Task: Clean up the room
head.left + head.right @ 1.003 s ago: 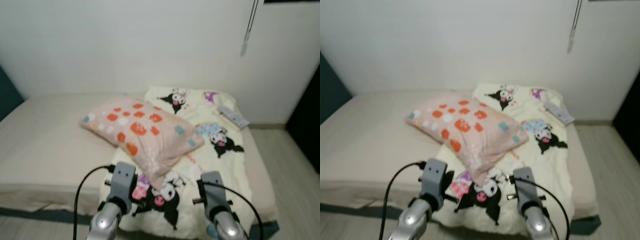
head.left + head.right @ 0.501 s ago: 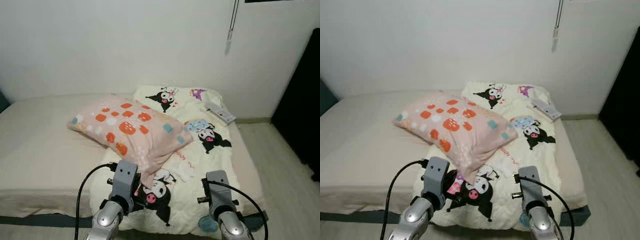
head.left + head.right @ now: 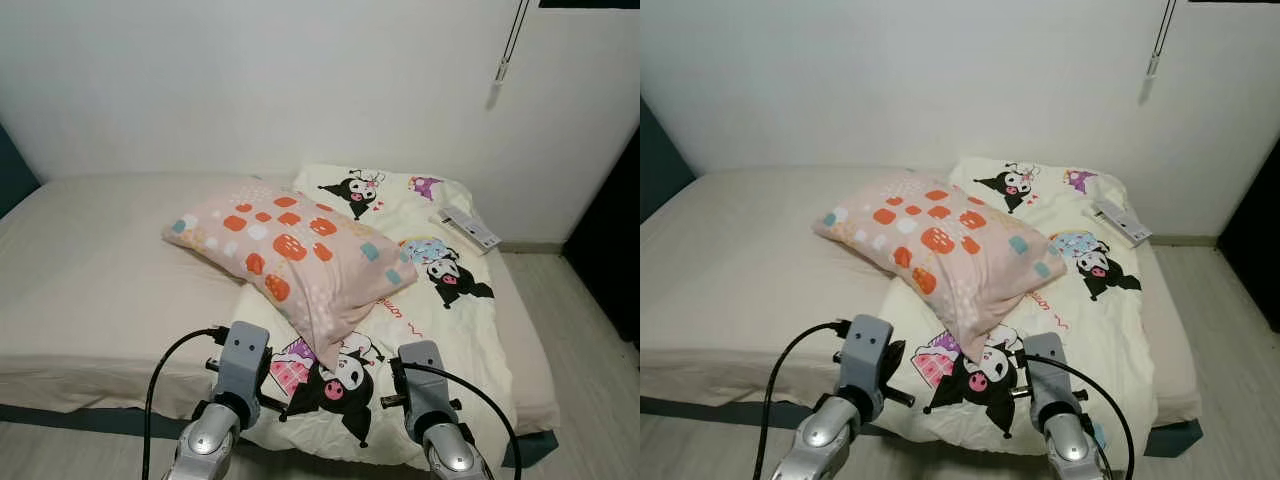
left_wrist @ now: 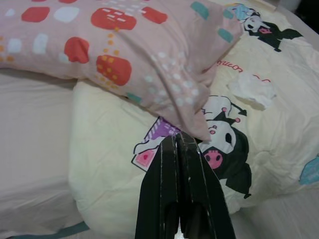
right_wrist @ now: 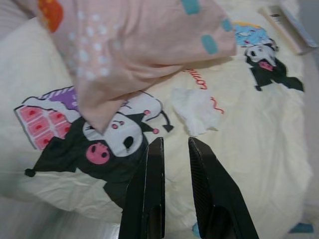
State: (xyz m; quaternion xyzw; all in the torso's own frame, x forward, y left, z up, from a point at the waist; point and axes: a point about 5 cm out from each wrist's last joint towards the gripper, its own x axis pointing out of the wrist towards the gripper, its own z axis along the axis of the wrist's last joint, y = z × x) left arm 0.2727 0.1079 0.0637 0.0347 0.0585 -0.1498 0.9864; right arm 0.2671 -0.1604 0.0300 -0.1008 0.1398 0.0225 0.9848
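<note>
you've barely begun: crumpled white tissue point(image 5: 195, 110) on the cartoon-print cream blanket point(image 3: 455, 330); left gripper point(image 4: 178, 144) closed empty, right gripper point(image 5: 175, 145) narrowly parted.

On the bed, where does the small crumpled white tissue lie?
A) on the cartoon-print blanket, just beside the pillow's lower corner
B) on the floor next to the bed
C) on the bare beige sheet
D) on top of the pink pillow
A: the tissue rests on the cartoon-print blanket, close to the pillow, not on it.
</note>
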